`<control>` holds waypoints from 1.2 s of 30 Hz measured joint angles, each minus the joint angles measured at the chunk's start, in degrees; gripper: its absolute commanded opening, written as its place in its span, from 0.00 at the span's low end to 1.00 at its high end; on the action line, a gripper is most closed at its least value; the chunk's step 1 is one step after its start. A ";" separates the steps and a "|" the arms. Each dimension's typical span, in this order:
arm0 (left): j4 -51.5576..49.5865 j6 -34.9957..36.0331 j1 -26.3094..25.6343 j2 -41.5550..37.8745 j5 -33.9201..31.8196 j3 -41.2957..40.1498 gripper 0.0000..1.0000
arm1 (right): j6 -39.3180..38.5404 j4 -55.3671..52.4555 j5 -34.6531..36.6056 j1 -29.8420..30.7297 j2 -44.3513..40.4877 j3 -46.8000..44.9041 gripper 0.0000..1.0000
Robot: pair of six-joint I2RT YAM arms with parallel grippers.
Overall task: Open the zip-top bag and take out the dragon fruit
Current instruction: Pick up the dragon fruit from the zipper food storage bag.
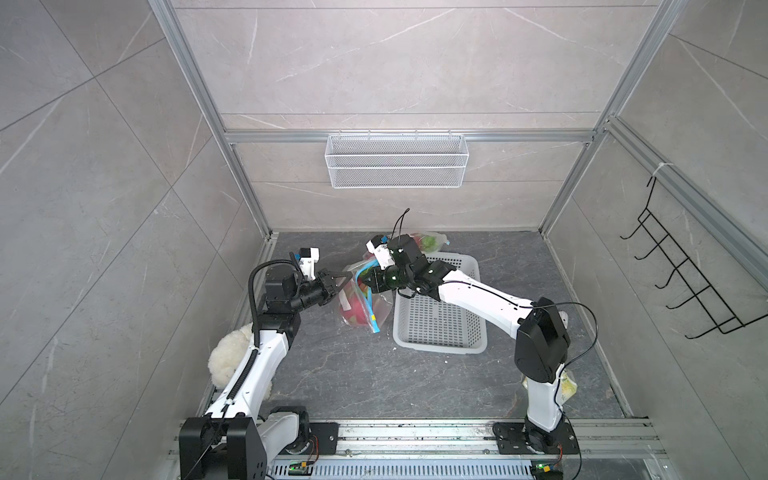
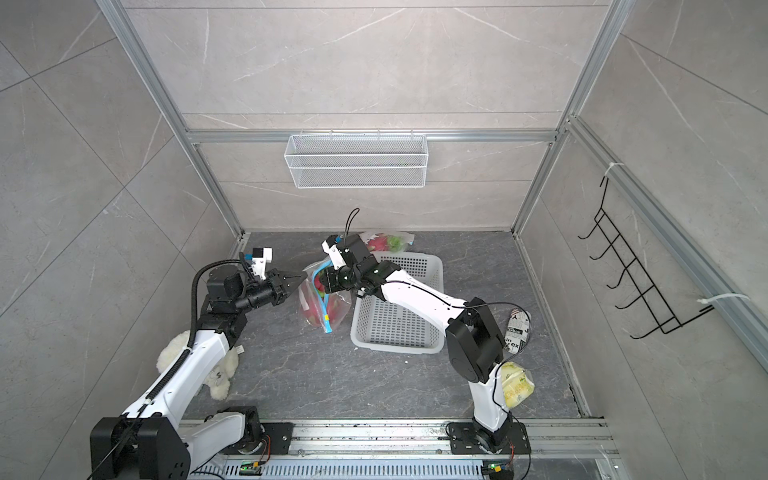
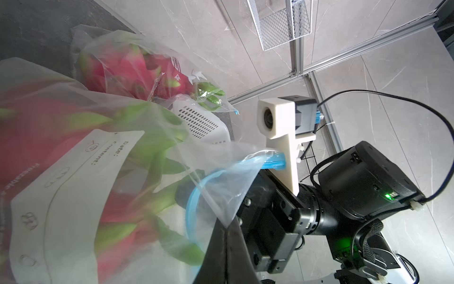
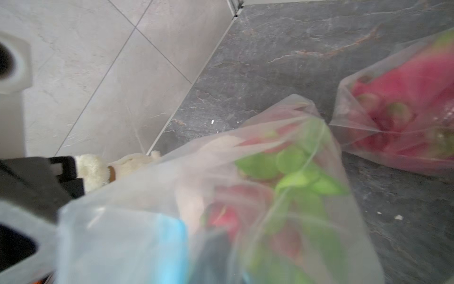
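since both hands are committed at the mouth of the zip-top bag [image 1: 362, 308], here's where it stands. the left hand [image 1: 343, 276] is pressed together on the bag's clear film at the near-side lip. the right hand [image 1: 365, 283] is pushed into the mouth past the blue zip strip [image 1: 370, 305], fingers pressed together. can't tell if it has a green scale, film, or both; the right wrist view is blurred plastic.

the dragon fruit [image 3: 127, 216] is inside the bag, pink skin and green tips against the film. looks like more than one in there, count unclear. the bag hangs between the hands just beside the white basket [image 1: 440, 328], over the table [image 1: 374, 382]. a second bag of fruit [image 1: 430, 242] lies behind the basket, untouched.

risks, my read:
- right hand caught film along with the scale: the pull drags the whole bag, nothing comes out
- grip on a scale tip only: it tears or slips, and the fruit drops back in
- left pinch is on thin slick film: load from the pull strips it, and the mouth collapses
- mouth isn't wide, so the fruit could snag on the zip strip
- another fruit could roll out onto the table
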 measured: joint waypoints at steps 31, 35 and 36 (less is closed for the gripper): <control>2.25 0.02 -6.34 2.97 -6.78 0.07 0.00 | -2.19 -14.62 2.58 0.02 10.10 9.77 0.49; 2.10 0.04 -6.34 2.91 -7.56 0.07 0.00 | -2.27 -14.56 1.44 0.11 11.98 10.82 0.20; 2.03 0.04 -6.34 2.84 -7.72 0.07 0.00 | -2.12 -14.51 1.03 0.17 12.07 10.84 0.11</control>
